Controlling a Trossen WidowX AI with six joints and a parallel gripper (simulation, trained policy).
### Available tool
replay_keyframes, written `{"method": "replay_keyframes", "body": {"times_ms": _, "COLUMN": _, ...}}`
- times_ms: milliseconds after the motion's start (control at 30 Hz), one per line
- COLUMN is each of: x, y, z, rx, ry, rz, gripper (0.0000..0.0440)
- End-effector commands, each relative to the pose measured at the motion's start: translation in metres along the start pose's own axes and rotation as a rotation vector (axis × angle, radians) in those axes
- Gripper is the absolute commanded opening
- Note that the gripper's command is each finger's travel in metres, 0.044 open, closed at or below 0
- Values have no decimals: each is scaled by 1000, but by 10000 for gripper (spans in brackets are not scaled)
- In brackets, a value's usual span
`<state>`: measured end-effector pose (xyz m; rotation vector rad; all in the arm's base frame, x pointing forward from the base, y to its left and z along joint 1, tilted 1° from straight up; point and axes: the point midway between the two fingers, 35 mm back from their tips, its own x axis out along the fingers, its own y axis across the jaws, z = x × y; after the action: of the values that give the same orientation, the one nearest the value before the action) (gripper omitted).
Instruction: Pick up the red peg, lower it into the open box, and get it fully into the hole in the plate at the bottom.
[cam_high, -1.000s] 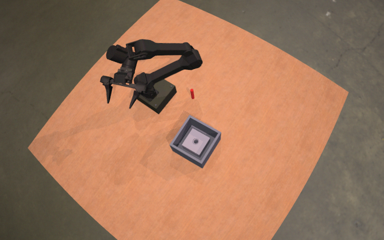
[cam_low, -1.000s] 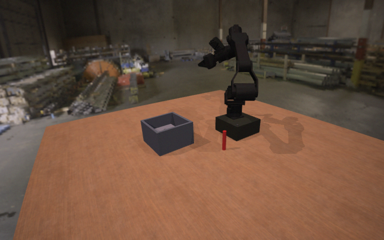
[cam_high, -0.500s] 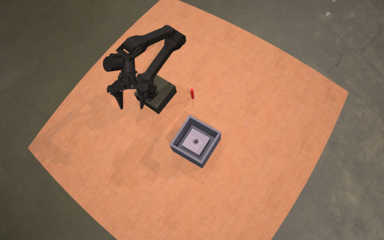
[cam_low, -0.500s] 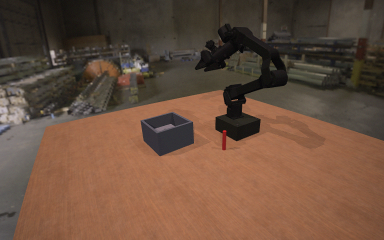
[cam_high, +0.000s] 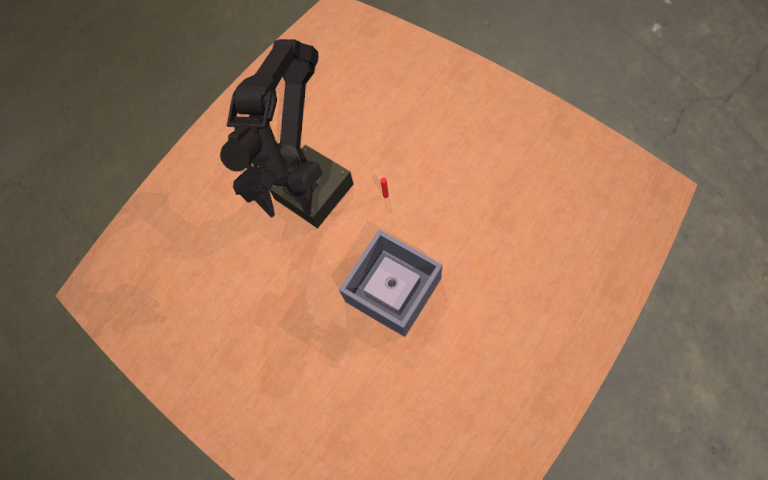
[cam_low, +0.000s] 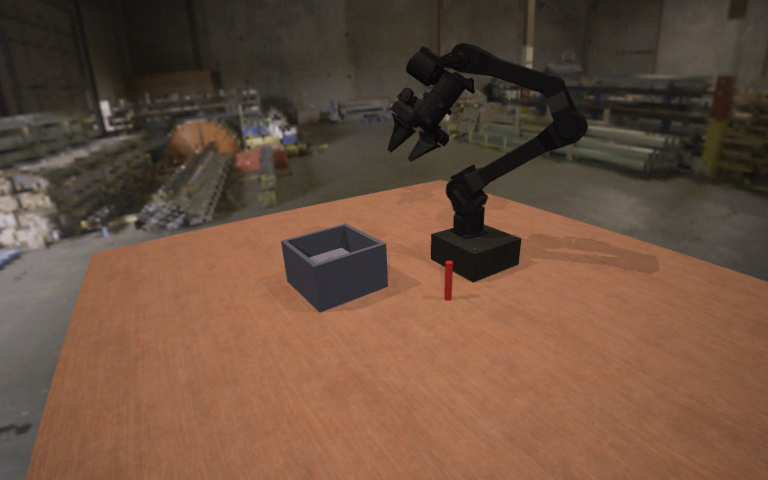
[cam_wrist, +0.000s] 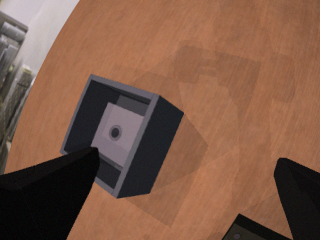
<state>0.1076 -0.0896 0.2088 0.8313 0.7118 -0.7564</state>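
The red peg stands upright on the table between the robot's base and the box; it does not show in the wrist view. The open grey box stands on the table. A pale plate lies at its bottom, with an empty round hole in the middle. My gripper is open and empty, high above the table and away from the peg, its fingers pointing down at a tilt.
The robot's dark base block stands beside the peg, on the far side in the exterior view. The box walls rise well above the plate. The wooden table has its edges in view.
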Motion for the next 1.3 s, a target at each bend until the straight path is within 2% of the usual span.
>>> {"method": "replay_keyframes", "body": {"times_ms": 0, "x": 2, "y": 7, "z": -6, "rx": 15, "ry": 73, "rz": -16, "gripper": 440}}
{"method": "replay_keyframes", "body": {"times_ms": 567, "x": 18, "y": 44, "z": -42, "rx": -21, "ry": 322, "rz": -132, "gripper": 440}}
{"method": "replay_keyframes", "body": {"times_ms": 1267, "x": 43, "y": 75, "z": -124, "rx": -116, "ry": 437, "rz": -345, "gripper": 440}}
